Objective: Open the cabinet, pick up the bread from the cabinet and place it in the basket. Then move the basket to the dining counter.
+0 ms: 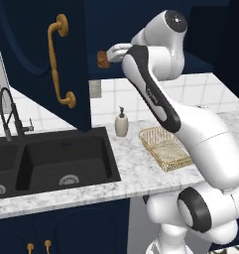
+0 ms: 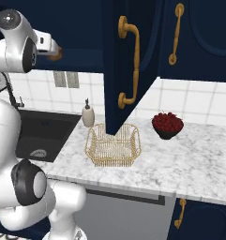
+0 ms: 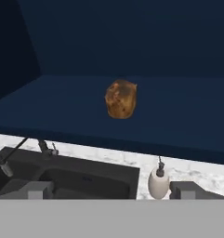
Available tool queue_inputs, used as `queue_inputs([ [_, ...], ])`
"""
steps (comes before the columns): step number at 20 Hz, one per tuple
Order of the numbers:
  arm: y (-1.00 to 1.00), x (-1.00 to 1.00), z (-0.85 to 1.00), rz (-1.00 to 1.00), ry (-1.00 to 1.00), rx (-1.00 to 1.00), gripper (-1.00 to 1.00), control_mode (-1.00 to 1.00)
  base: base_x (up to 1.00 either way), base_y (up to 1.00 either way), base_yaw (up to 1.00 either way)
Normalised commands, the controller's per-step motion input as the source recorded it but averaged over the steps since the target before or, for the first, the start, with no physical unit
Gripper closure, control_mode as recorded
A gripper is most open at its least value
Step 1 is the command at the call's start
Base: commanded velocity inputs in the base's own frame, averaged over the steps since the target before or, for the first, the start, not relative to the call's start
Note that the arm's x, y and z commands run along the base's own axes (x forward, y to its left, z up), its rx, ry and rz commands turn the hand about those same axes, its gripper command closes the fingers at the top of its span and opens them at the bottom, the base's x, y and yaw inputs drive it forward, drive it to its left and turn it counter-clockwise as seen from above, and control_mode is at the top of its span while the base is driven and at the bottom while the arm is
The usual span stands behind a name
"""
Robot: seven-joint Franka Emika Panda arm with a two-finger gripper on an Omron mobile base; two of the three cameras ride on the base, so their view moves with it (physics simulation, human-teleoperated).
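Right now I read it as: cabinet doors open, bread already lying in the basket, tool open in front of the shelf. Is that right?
Not quite. The bread is not in the basket; it sits on the cabinet shelf, as the hand view shows, and the right base view shows the basket holding nothing. The rest stands: doors open, tool open before the shelf.

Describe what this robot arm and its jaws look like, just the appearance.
The arm is glossy white with rounded, bulbous links and dark grey-black discs and bands at the joints. No loose cables are visible. The gripper ends in two small blocky dark grey jaws.
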Motion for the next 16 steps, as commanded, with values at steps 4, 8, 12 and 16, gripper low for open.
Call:
queue_inputs([
  [4, 0.11, 0.57, -0.19, -0.02, 0.02, 0.0, -1.0, -1.0, 0.0, 0.0, 0.0],
  [8, 0.08, 0.6, -0.19, -0.01, 0.01, 0.0, -1.0, -1.0, 0.0, 0.0, 0.0],
  [12, 0.21, 0.51, -0.07, 0.0, 0.0, 0.0, -1.0, -1.0, 0.0, 0.0, 0.0],
  [16, 0.34, 0.47, -0.08, -0.02, 0.0, 0.0, -1.0, -1.0, 0.0, 0.0, 0.0],
])
